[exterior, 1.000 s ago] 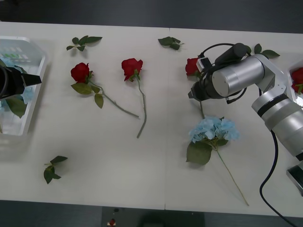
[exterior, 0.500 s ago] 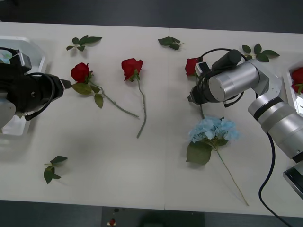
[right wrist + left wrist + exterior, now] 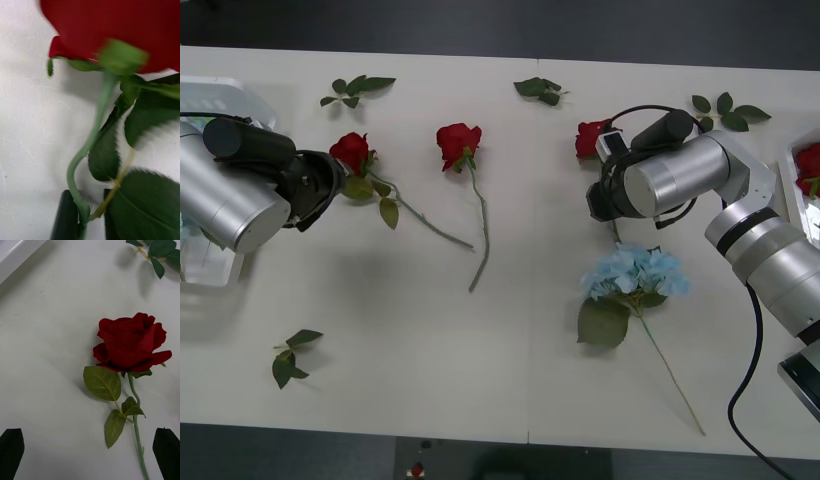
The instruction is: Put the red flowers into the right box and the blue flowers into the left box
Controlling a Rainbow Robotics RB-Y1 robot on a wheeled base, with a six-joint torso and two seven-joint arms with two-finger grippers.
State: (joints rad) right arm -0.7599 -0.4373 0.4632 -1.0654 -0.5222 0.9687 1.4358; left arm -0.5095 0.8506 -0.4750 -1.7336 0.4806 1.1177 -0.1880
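Observation:
My right gripper [image 3: 593, 204] is shut on the stem of a red rose [image 3: 587, 137] right of the table's middle. In the right wrist view the black fingers [image 3: 66, 214] pinch that green stem [image 3: 81, 208] below the bud [image 3: 112, 26]. My left gripper [image 3: 328, 188] stands open beside the leftmost red rose [image 3: 350, 152]. The left wrist view has this rose [image 3: 129, 341] ahead of the open gripper [image 3: 89, 454], untouched. A third red rose [image 3: 458, 142] lies between them. One blue flower [image 3: 635, 272] lies just below the right gripper. The left box [image 3: 242, 98] sits at the left edge. The right box [image 3: 792, 165] at the right edge holds a red rose [image 3: 810, 160].
Loose green leaf sprigs lie at the back left [image 3: 356, 88], back middle [image 3: 538, 90], back right [image 3: 728, 106] and front left [image 3: 290, 358]. A black cable [image 3: 750, 370] hangs along the right arm. The table's front middle is bare.
My left arm has swung right from over the left box to the leftmost rose. The right gripper has stayed at the rose stem, shifting slightly. The blue flower moved a little.

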